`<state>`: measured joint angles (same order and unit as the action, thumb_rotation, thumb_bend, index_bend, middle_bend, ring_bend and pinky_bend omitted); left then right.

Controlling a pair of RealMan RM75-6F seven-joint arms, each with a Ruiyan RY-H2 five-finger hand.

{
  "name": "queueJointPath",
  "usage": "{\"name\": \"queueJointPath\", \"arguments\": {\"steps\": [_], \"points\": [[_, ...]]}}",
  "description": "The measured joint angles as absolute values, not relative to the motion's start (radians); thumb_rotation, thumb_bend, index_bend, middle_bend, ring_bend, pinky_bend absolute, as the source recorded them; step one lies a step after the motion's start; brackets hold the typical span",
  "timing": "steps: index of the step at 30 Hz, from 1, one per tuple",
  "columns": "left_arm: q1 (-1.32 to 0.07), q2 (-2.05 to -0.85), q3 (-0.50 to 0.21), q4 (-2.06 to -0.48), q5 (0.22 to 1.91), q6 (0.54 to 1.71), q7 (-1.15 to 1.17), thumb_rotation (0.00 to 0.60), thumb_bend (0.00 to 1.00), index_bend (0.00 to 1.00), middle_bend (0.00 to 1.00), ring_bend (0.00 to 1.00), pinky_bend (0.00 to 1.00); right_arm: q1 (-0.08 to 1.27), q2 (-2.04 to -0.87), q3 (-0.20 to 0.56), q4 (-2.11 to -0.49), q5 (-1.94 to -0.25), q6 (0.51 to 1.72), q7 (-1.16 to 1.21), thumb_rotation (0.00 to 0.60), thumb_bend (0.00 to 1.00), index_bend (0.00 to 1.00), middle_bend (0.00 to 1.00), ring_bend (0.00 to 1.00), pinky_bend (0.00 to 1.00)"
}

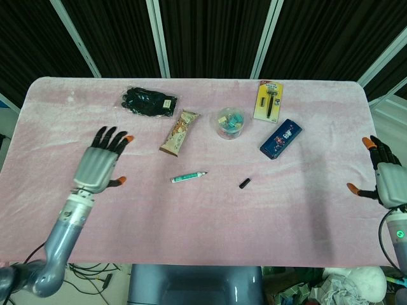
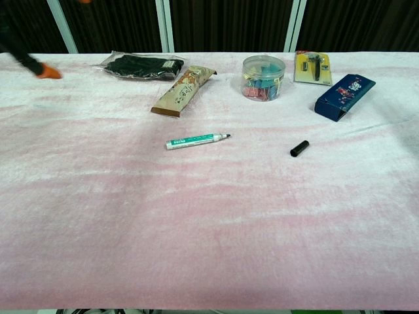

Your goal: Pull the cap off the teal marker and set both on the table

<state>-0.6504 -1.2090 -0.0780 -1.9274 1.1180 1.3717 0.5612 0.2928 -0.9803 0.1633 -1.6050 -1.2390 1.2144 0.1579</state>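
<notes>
My left hand (image 1: pixel 100 164) hovers at the left of the head view, fingers spread wide, holding nothing. My right hand (image 1: pixel 384 180) is at the far right edge, also spread and empty. The teal marker (image 1: pixel 189 176) lies uncapped on the pink table (image 1: pixel 203 235) near the frame's centre. Its black cap (image 1: pixel 243 183) lies apart, to its right.

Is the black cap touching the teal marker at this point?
Apart. In the chest view the black cap lies well to the right of the teal marker, with bare pink cloth between them; the head view shows the same gap.
</notes>
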Motion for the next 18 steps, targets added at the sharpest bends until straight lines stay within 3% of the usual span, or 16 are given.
{"name": "queueJointPath", "arguments": {"steps": [7,18], "points": [[-0.370,-1.125,0.076,-1.873,1.305,1.597,0.313,0.600,0.03,0.16,0.12,0.00,0.00,0.132,-1.013,0.059,-1.667,-1.382,1.433,0.103,0.600,0.01,0.00,0.00,0.05,0.16],[-0.207,-1.120,0.142,-1.705,1.399,1.649,0.140,0.600,0.04,0.17,0.11,0.00,0.00,0.040,-1.040,0.018,-1.733,-1.396,1.537,-0.095,0.600,0.01,0.00,0.00,0.05,0.16]]}}
